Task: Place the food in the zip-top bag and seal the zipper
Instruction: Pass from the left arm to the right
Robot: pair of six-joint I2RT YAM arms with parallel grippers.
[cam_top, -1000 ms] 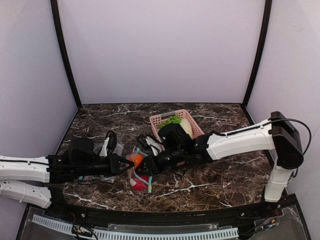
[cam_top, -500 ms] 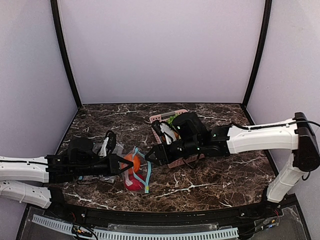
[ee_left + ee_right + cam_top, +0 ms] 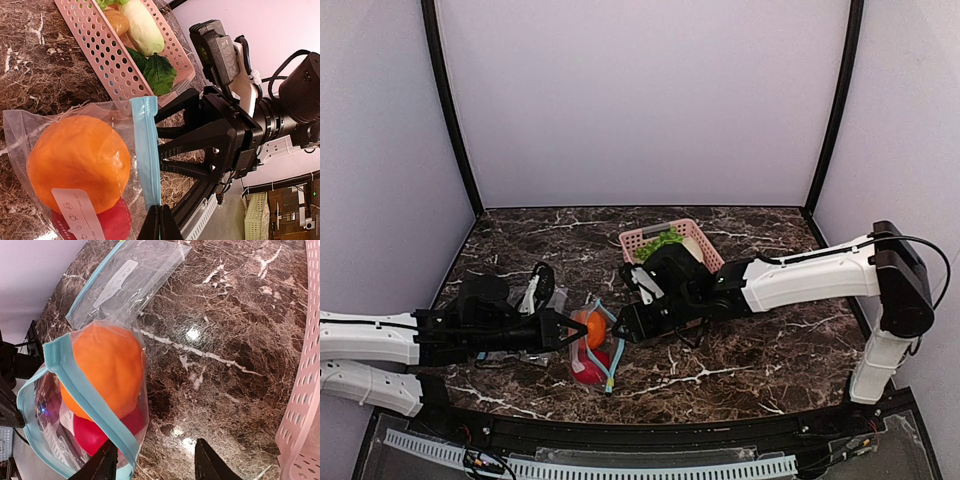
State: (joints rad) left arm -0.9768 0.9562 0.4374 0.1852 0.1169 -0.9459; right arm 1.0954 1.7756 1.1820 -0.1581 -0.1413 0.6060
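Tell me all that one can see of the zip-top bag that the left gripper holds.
The zip-top bag is small, of thin, clear, crinkled plastic, with a light blue zipper along its mouth and a white label on its side. The mouth stands open, not sealed. Inside are an orange fruit and, against it, a red fruit. The left gripper is shut on the zipper; the right gripper hovers open beside the bag.

Overhead rear, wrist close-ups — bag (image 3: 80, 165) shared

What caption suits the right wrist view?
Unsealed bag holding an orange and a red fruit; open right pincer beside its zipper.
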